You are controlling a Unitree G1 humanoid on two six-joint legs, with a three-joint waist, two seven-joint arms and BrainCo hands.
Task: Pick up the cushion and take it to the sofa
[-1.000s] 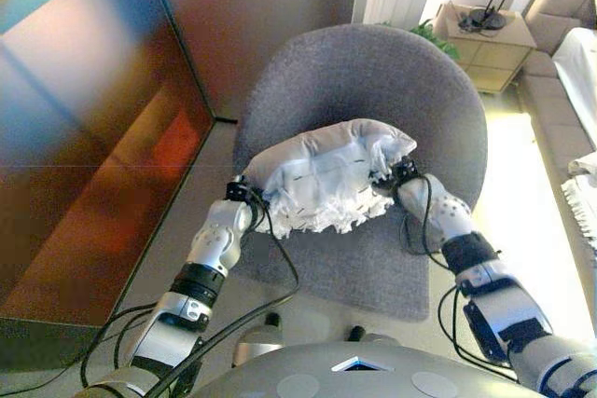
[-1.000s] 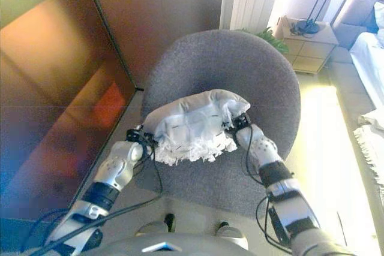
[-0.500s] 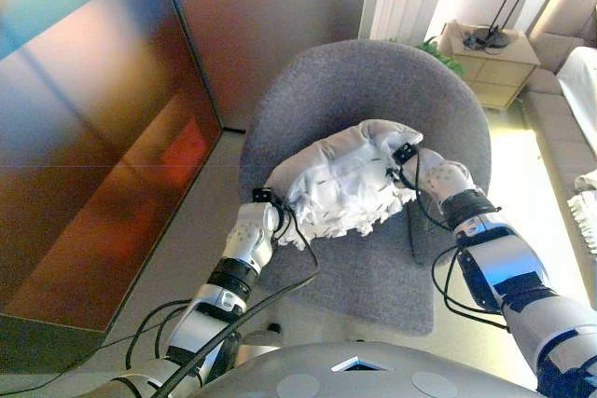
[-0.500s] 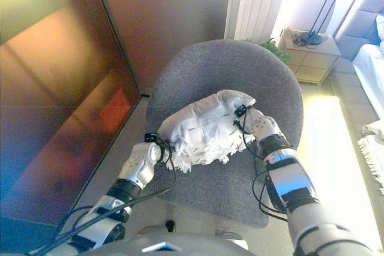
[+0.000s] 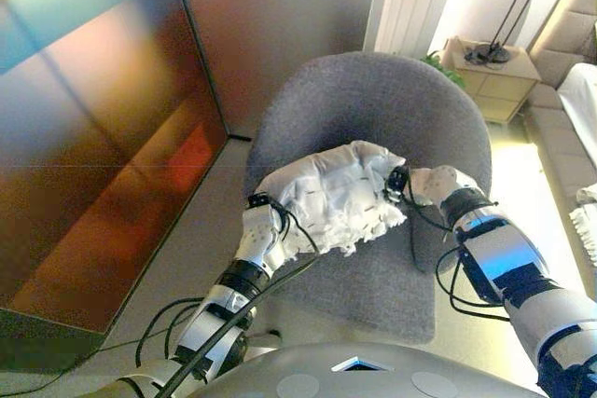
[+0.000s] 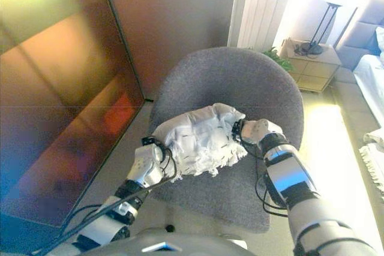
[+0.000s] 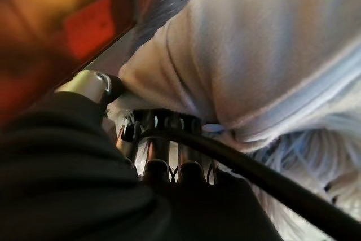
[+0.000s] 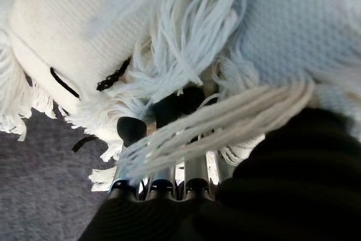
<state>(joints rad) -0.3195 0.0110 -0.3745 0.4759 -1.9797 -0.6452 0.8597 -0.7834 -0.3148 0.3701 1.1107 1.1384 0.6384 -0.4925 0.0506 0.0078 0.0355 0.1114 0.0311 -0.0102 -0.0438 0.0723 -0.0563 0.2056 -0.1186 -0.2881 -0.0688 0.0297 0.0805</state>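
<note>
I see the cushion (image 5: 334,195), white with a fringed edge and small dark stitch marks, near the middle of the frame, held between my two hands above the seat of the grey round-backed chair (image 5: 373,100). My left hand (image 5: 261,230) sits at the cushion's lower-left end, just left of centre; in its wrist view the fingers (image 7: 163,159) run in under the fabric and the thumb shows beside them, but I cannot tell how far they curl. My right hand (image 5: 431,184) is pressed against the cushion's right end, right of centre. In its wrist view the dark-tipped fingers (image 8: 132,128) reach into the fringe and are partly buried in the strands, so I cannot tell whether they are closed on it.

A dark reddish glossy panel (image 5: 93,128) fills the left side of the frame. In the upper right stand a small wooden side table (image 5: 492,81) with a lamp (image 5: 508,16) on it, and green leaves (image 5: 443,64) show beside the table.
</note>
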